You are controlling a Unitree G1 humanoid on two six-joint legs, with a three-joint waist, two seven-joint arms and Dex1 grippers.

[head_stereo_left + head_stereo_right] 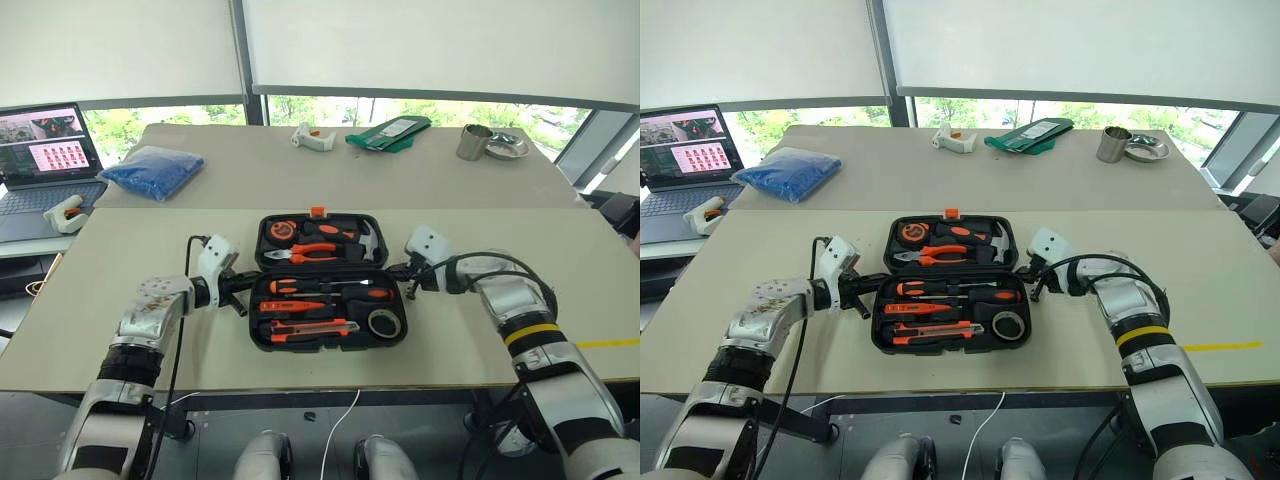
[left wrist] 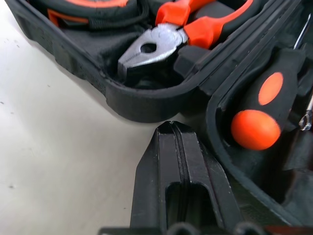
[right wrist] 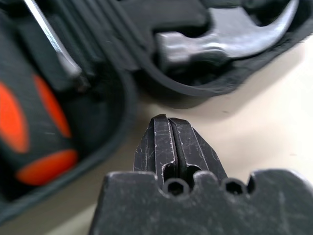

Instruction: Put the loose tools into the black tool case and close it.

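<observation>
Left eye view: black plastic tool case (image 1: 262, 338) is lying open, tools seated.
Pincers: my left gripper (image 1: 238, 290) and right gripper (image 1: 402, 271) are both clenched, empty.
Next: I am judging the lid needs folding.

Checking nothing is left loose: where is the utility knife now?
In the left eye view the utility knife lies in the near half of the open black tool case, in its front row, left of the grey-black roll and below the tester screwdriver.

Your black hinged plastic tool case (image 1: 262, 300) lies open flat on the table. The near half holds two black-and-orange-handled screwdrivers (image 1: 335, 289), a slim orange tester screwdriver (image 1: 292, 306), an orange-black utility knife (image 1: 308, 328) and a round grey-black roll (image 1: 384, 322), all seated in moulded slots.
</observation>
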